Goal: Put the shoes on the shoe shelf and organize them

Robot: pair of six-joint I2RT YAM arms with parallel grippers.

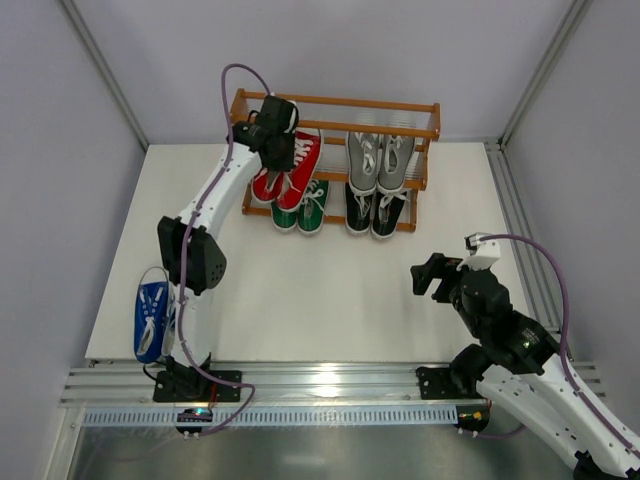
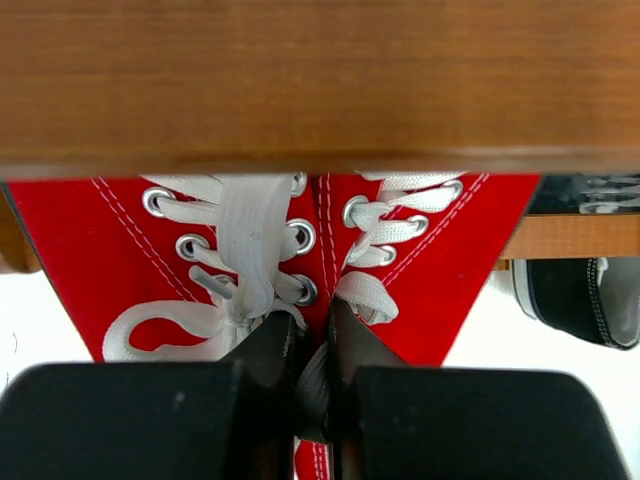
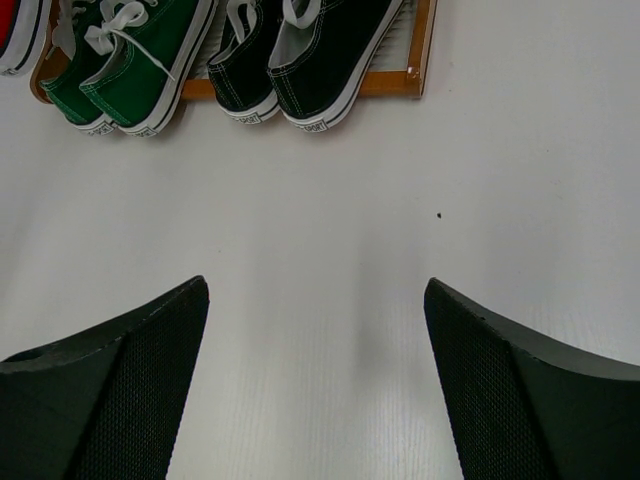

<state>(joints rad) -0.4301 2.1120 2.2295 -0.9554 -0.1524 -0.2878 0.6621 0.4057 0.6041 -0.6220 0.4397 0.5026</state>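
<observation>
Red pair (image 1: 288,165) to seat on the shelf's (image 1: 335,102) middle step, left half, toes in under the top rail. Gripped by the left claw (image 2: 318,350), shut narrow on the two inner collars pinched together just behind the laces. Ease both shoes back evenly until the heels line up with the grey pair (image 1: 380,158) alongside; mind the laces against the wooden rail above. Release only once both soles sit flat on the slats, then draw straight out so as not to drag either shoe or nudge the green pair (image 1: 300,208) below. Spread wide and holding nothing, right claw (image 3: 315,290) over the table (image 1: 330,300), short of the black pair (image 1: 377,212). After that, probably, the blue pair (image 1: 153,312), lying at the near left edge beside the left arm's base.
</observation>
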